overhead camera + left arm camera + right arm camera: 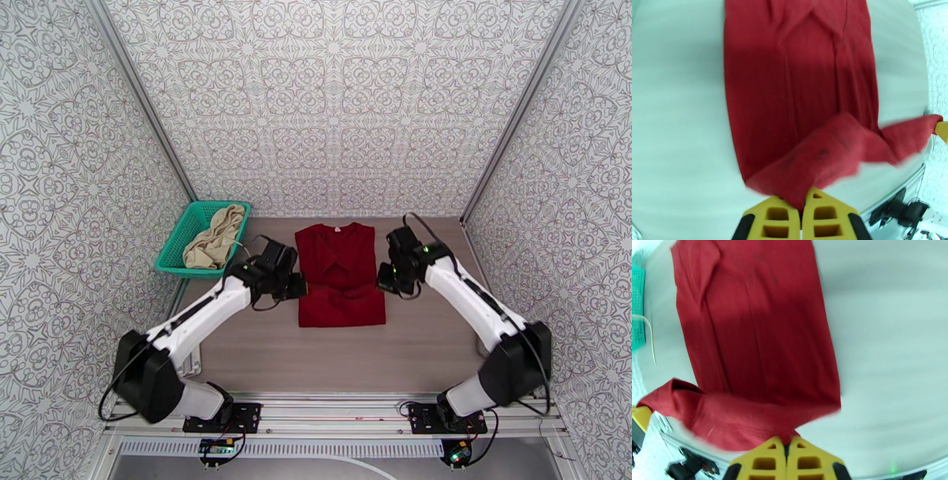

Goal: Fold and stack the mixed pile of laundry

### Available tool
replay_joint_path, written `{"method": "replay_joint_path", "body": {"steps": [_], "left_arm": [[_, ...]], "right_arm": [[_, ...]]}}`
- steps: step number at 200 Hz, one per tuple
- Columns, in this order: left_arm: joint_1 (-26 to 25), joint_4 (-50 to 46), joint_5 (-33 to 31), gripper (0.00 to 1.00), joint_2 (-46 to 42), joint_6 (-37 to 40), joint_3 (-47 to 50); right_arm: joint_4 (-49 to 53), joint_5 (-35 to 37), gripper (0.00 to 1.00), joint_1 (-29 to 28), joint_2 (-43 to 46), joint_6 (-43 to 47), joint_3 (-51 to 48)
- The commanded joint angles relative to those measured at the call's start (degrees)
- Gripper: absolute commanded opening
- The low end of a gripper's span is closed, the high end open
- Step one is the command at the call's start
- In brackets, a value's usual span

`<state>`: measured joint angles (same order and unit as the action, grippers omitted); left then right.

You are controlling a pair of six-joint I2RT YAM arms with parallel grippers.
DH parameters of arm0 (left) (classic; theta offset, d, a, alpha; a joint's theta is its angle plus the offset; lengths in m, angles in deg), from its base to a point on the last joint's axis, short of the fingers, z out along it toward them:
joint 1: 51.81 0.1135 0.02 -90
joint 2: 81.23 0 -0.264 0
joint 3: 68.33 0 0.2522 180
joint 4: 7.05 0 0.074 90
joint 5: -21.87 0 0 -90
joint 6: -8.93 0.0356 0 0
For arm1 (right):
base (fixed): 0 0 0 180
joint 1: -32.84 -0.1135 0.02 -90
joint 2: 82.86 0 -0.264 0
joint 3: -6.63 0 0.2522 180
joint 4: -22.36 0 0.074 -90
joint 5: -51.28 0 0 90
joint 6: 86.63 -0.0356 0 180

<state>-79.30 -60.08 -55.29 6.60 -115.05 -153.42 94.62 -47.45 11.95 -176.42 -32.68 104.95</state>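
Shirt (340,272): a dark red garment is laid flat at the middle of the table, collar toward the far wall, with its long sides folded in to give a narrow rectangle. It is seen again from the left wrist (798,90) and from the right wrist (758,338).

Near end of shirt: a band of cloth is raised off the table and stretched across the shirt's width between the two grippers; the rest is left lying on the surface.

Left gripper (296,284): it is placed at the shirt's left edge. In its wrist view (804,197) the yellow fingers are seen pressed together, with a corner of the red cloth pinched between them.

Right gripper (387,278): it is placed at the shirt's right edge, level with the left gripper. In its wrist view (787,443) the fingers are closed on the opposite corner of the same band.

Cream garment (215,235): it is bunched inside the basket, well apart from the shirt.

Cord (649,338): a thin white line is seen trailing from the basket onto the table.

Basket (170,264): a teal mesh container is set at the table's far left corner, against the wall.

Table (340,355): a brown surface is enclosed on three sides by patterned walls (332,103).
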Motion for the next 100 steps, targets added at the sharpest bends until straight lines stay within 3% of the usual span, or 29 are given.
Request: {"method": "replay_joint_path", "body": {"steps": [1,52,100], "left_arm": [[2.6,5.5,3.5,0.00,5.2,3.9,-4.3],[5.6,9.5,5.5,0.00,17.8,4.4,-11.5],[8.3,12.3,4.9,0.00,24.1,4.3,-12.3]], "right_arm": [[-3.5,-1.3,0.00,1.9,-6.0,3.0,6.9],[-8.2,-7.0,0.00,5.2,-18.9,4.7,14.1],[-13.7,-11.2,0.00,7.6,-26.0,6.2,15.6]]}}
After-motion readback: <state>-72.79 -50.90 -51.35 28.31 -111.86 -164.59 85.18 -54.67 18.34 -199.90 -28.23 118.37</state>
